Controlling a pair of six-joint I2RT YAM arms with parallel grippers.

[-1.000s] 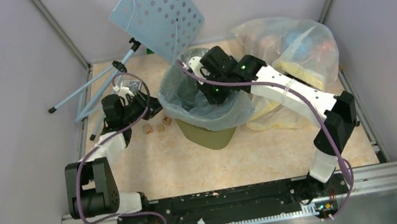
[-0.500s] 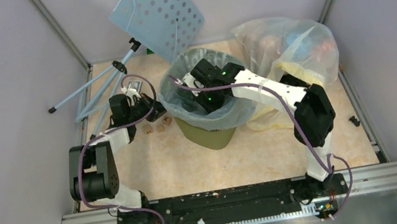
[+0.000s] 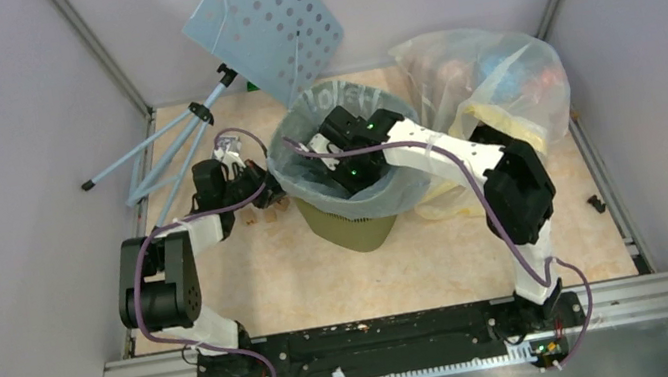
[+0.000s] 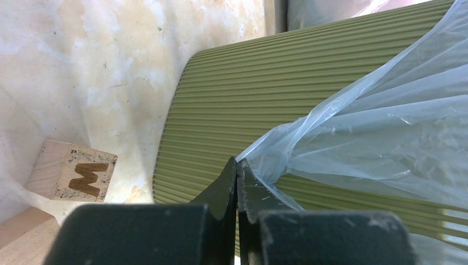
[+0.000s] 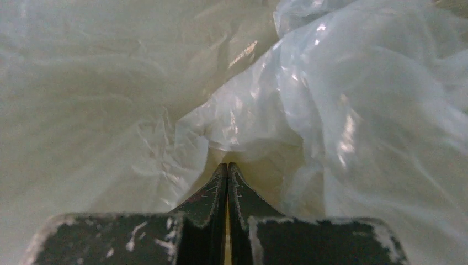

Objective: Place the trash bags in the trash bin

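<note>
The olive-green trash bin stands mid-table, lined with the pale blue trash bag, whose edge drapes over the rim. My left gripper is at the bin's left side. In the left wrist view its jaws are shut, pinching a taut corner of the bag in front of the ribbed bin wall. My right gripper reaches down inside the bin. It is shut, tips pressed against the bag's crinkled inner film, with nothing seen between them.
A big clear-yellowish bag with colourful contents sits to the right of the bin. A light-blue perforated panel on a tripod stand leans at the back left. Small wooden blocks lie by the left gripper, one lettered M.
The left gripper moved down a little at the bin's side and shut on the bag's edge. The right arm folded its elbow in and pushed its shut gripper deeper into the bin.
</note>
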